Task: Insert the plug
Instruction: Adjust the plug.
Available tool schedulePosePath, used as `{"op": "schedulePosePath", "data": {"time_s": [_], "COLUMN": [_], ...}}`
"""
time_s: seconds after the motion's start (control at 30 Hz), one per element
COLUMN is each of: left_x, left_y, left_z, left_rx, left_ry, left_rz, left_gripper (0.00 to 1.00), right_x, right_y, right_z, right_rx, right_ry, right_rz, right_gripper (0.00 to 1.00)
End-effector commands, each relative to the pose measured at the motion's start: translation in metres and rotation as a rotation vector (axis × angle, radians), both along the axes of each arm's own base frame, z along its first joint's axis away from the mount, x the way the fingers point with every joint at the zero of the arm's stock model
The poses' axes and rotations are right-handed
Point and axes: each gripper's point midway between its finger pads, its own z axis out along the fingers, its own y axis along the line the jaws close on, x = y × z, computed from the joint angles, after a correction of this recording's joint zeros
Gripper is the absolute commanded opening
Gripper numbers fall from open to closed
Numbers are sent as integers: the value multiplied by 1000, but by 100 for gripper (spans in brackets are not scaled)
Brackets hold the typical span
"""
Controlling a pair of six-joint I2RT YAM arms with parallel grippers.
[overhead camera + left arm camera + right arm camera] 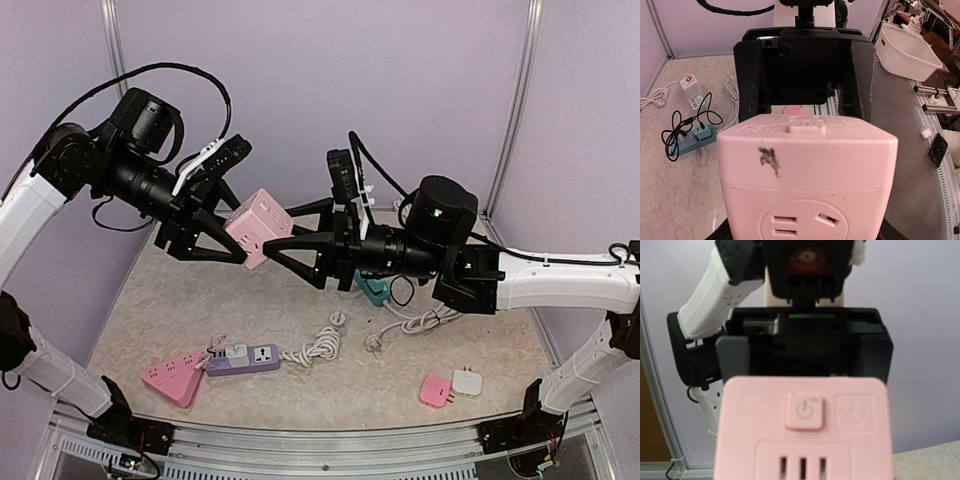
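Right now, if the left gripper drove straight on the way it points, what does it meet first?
The pink cube-shaped plastic socket block between its jaws, then likely the right gripper facing it.

- Cube socket point(805, 170): pink moulded plastic, smooth, satin sheen; one dark rough scuff mark point(769, 159) on the upper face.
- Left gripper point(240, 233) and right gripper point(279, 230): black plastic, matt, smooth.
- Arm shells point(560, 280): white plastic, glossy.
- Table top point(150, 310): beige, mottled like stone, matt.
- Coiled cable point(320, 345): white, rubbery, slight sheen.
- Front rail point(330, 445): ribbed bare metal, dull silver.
- Walls point(400, 80): lilac panels, flat matt.
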Motion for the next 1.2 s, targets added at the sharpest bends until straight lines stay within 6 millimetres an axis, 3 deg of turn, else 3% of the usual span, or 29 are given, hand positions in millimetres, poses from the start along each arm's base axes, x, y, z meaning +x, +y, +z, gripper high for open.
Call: {"op": "schedulePosePath", "data": {"time_s": [0.0, 0.03, 0.1, 0.13, 0.27, 0.43, 0.57, 0.77, 0.93, 0.97, 1.03, 1.1, 1.13, 1.17], "left_x": [-4, -4, 0, 1, -5, -14, -13, -12, -10, -9, -7, -5, -3, 1], "left_y": [-4, -4, -2, 0, 3, -1, -3, -4, -7, -7, -6, -5, -5, -4], "left_z": [6, 4, -5, -11, -39, -43, -44, -57, -46, -45, -45, -45, -45, -46], "left_rx": [-19, -10, 27, 54, 182, 224, 229, 273, 232, 227, 221, 214, 212, 213], "left_ry": [20, 18, 3, -16, -116, -153, -149, -112, -108, -100, -88, -78, -74, -74], "left_rz": [-10, -5, 18, 23, -16, -52, -56, -63, -61, -58, -55, -49, -39, -22], "left_gripper": [0, 0, 0, 0, 0, 0, 0, 0, 0, 0, 0, 0, 0, 15], "right_x": [7, 7, 6, 7, 12, 7, 6, 0, 0, 0, 2, 6, 7, 10], "right_y": [5, 4, 4, 4, 2, 6, 15, 26, 32, 32, 31, 29, 27, 27], "right_z": [-14, -16, -20, -23, -33, -45, -52, -46, -60, -62, -63, -65, -65, -66], "right_rx": [-81, -99, -152, -189, -292, -355, -396, -356, -403, -409, -414, -421, -423, -428], "right_ry": [17, 18, 19, 27, 47, 69, 82, 82, 115, 120, 126, 127, 128, 136], "right_rz": [-37, -38, -35, -40, -75, -34, -15, 48, 63, 64, 46, 22, 11, -6], "right_gripper": [13, 35, 94, 99, 100, 99, 92, 71, 57, 50, 22, 2, 0, 0]}}
